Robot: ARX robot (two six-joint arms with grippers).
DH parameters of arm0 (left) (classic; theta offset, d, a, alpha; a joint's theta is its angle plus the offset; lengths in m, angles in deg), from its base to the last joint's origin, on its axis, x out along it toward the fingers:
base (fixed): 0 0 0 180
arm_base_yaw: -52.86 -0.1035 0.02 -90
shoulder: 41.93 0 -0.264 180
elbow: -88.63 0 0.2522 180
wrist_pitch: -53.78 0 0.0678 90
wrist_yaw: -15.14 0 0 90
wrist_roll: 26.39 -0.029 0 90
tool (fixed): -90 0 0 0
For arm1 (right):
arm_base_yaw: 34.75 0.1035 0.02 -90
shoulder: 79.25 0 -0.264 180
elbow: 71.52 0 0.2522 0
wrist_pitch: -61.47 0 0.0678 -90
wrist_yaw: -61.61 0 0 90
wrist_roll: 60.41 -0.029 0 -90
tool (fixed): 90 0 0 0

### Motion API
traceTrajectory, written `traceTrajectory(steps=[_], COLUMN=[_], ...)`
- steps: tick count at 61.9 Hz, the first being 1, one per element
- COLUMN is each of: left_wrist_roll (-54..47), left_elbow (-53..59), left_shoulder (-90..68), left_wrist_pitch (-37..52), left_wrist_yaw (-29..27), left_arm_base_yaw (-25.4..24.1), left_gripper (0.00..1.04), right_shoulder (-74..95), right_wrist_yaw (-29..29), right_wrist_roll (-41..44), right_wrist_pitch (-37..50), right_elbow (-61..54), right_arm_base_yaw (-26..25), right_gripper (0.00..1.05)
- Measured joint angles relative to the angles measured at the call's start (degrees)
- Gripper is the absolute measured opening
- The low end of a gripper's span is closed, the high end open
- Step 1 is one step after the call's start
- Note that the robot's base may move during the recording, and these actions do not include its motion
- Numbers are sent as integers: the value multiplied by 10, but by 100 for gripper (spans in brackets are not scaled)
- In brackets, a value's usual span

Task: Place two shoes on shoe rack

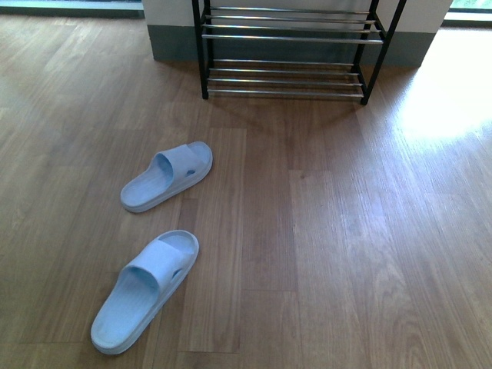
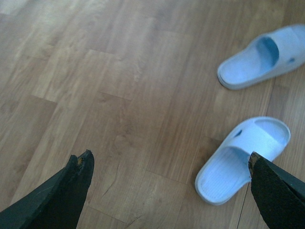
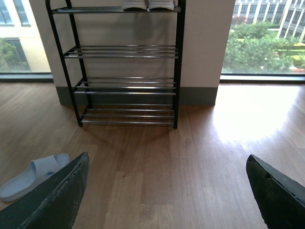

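**Sandals on floor; both tools released**

Near sandal point(image 1: 144, 290) lies flat on the wood floor point(image 1: 346, 231), well below and ahead of the left tool point(image 2: 169, 164). Far sandal point(image 1: 167, 176) lies beyond it, apart. Shoe rack point(image 1: 288, 38) stands against the wall, well ahead of the right tool point(image 3: 167, 162). Both tools spread wide, empty.

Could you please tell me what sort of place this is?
Probably a home or flat's entry area: a black-framed shoe rack stands against the wall, two pale blue slide sandals lie on the wood-plank floor, and large windows show trees and buildings outside.
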Motion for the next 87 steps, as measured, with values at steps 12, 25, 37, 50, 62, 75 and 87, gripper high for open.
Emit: traceTrajectory(steps=[12,25,37,50,62,75,87], left_wrist_roll=[-55,-94,-141,-219,-266,-289,-342], left_elbow=[-93,-191,-229,-273,-324,-369,-415], left_shoulder=[-224,-437,-548,-623,-669,-715,-763], left_wrist_pitch=[73,96,103,114,121,123,136], left_wrist_yaw=[25,81,77,45,42,78,78], left_arm_base_yaw=[21,37,41,32,25,27,31], left_gripper=[95,95,95,95,95,95,95], right_shoulder=[0,0,0,0,0,0,0], right_wrist_yaw=[0,0,0,0,0,0,0], right_wrist_roll=[0,0,0,0,0,0,0], right_wrist_pitch=[0,0,0,0,0,0,0], right_elbow=[0,0,0,0,0,0,0], right_arm_base_yaw=[0,0,0,0,0,0,0], right_gripper=[96,96,96,96,96,96,96])
